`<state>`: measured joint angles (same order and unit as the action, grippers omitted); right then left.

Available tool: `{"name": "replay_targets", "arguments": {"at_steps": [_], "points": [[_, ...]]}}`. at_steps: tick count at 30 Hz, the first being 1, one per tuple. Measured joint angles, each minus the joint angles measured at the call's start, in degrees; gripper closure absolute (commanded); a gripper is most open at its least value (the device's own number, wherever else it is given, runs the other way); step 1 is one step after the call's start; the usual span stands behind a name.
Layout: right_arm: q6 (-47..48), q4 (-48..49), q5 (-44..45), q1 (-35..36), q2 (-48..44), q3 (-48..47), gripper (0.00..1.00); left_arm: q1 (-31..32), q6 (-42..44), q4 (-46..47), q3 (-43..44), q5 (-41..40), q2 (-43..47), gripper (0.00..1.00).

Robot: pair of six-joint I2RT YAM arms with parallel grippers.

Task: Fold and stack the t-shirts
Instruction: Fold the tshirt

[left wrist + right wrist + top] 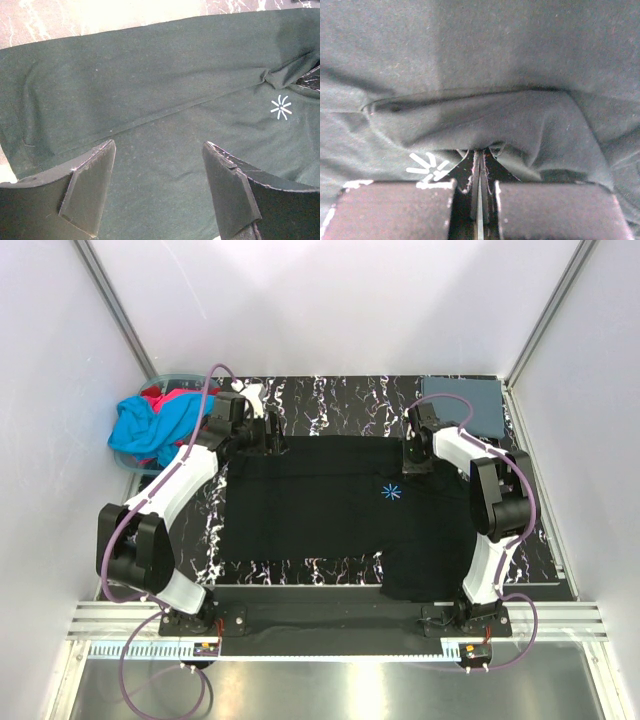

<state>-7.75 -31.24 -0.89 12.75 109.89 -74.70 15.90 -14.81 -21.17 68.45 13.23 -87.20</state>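
Your right gripper (479,192) is pinched shut on a ridge of the black shirt (320,515), which lies spread across the middle of the table (330,395). Your left gripper (157,187) hangs open over the cloth. Take a matching hold on the left first, so the fold goes evenly. How many layers the right pinch holds is hidden.

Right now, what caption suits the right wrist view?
Right end effector shut on the black t-shirt, beside its starburst print.
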Motion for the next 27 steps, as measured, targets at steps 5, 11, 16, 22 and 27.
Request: {"name": "replay_targets", "arguments": {"at_steps": [5, 11, 16, 22, 27], "points": [[-2.7, -2.2, -1.4, 0.0, -0.2, -0.9, 1.0, 0.0, 0.0, 0.0, 0.0, 0.0, 0.0, 0.24], [-5.6, -4.7, -3.8, 0.0, -2.3, -0.9, 1.0, 0.0, 0.0, 0.0, 0.0, 0.0, 0.0, 0.24], [-9.6, -6.2, -7.5, 0.0, -5.0, -0.8, 1.0, 0.0, 0.0, 0.0, 0.0, 0.0, 0.0, 0.24], [-15.2, -6.4, -11.0, 0.0, -6.2, 1.4, 1.0, 0.0, 0.0, 0.0, 0.0, 0.0, 0.0, 0.24], [-19.8, -6.4, -12.0, 0.0, -6.8, 4.0, 1.0, 0.0, 0.0, 0.0, 0.0, 0.0, 0.0, 0.24]]}}
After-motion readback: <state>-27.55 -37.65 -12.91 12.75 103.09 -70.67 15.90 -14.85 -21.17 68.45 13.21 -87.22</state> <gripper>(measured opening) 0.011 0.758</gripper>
